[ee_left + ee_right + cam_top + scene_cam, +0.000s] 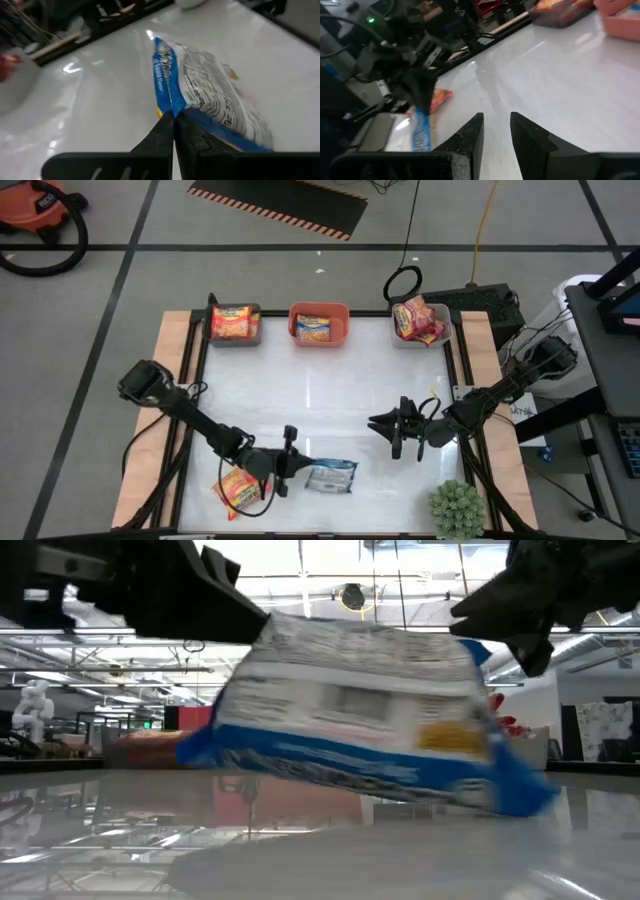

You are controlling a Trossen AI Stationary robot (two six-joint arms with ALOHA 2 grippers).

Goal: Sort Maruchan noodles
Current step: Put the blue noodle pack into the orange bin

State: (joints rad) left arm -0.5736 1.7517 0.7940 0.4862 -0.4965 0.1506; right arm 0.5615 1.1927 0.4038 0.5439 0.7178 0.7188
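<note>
While the left claw (296, 467) is pinching the blue-and-white packet (331, 477) by its edge near the table's (320, 395) front | right claw (397, 429) is hovering mid-table, fingers slightly parted, holding nothing.

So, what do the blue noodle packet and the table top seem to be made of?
The blue-and-white noodle packet looks like thin, crinkly plastic film: it is wrinkled and creased where the left end effector pinches its edge. The table top looks like a smooth, glossy white board, probably laminate or coated, since it mirrors the ceiling lights.
</note>
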